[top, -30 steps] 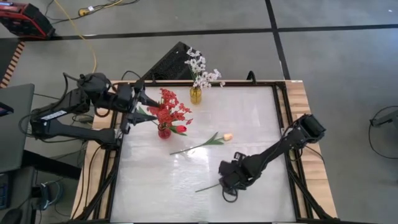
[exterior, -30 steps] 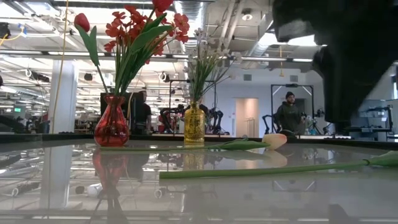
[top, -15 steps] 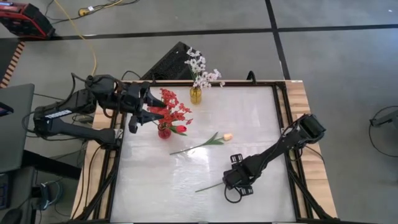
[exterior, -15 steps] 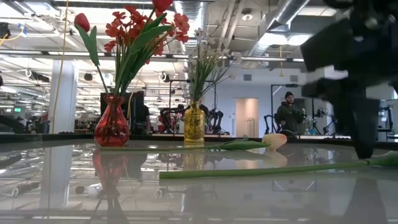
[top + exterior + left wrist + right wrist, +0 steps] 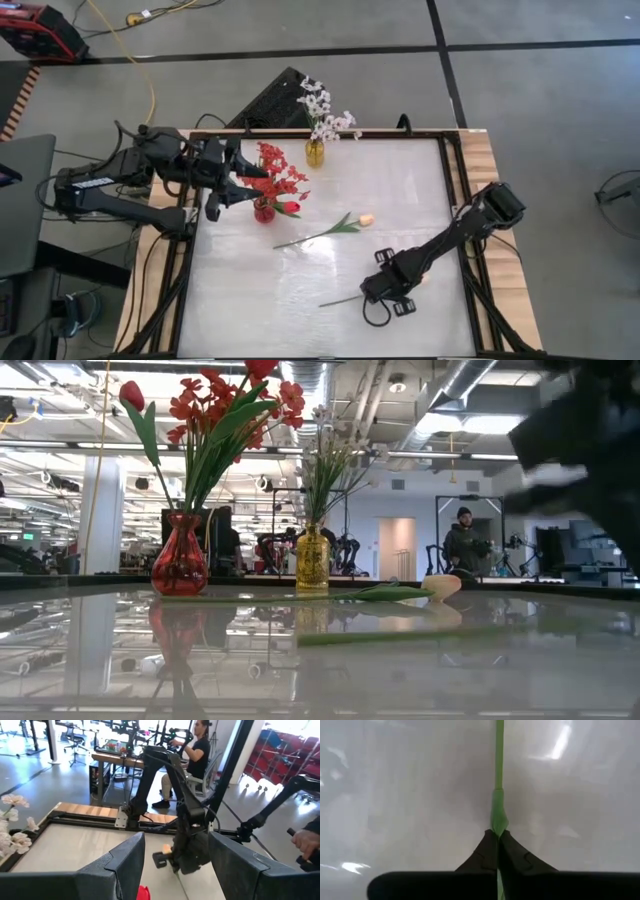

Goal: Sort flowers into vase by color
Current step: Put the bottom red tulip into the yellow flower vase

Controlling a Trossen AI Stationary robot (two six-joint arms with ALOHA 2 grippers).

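I take the red vase [image 5: 263, 210] as my landmark. Just left of it, above the table's [image 5: 400, 180] left edge, hangs my left gripper [image 5: 232, 183], its fingers spread with nothing between them. I judge I have it there because the red sprays [image 5: 272, 172] and a red tulip [image 5: 288, 207] already stand in that vase, so it waits clear of the blooms.

Behind the red vase and a little right, at the far edge, the yellow vase [image 5: 315, 152] holds the white blossom spray [image 5: 322, 110]: the pale home.

Right of the red vase and slightly nearer me, a cream-yellow tulip [image 5: 365, 219] lies flat, its stem pointing back toward the vase, untouched.

Further right and well toward the near edge, my right gripper [image 5: 385, 292] is pinched tight on a green stem [image 5: 498, 805] close to its leaf sheath. I grip it there, I think, so the long end trails free for the vase mouth. Its bloom is partly hidden under the gripper, but a pale edge shows; I cannot tell which vase it belongs in.
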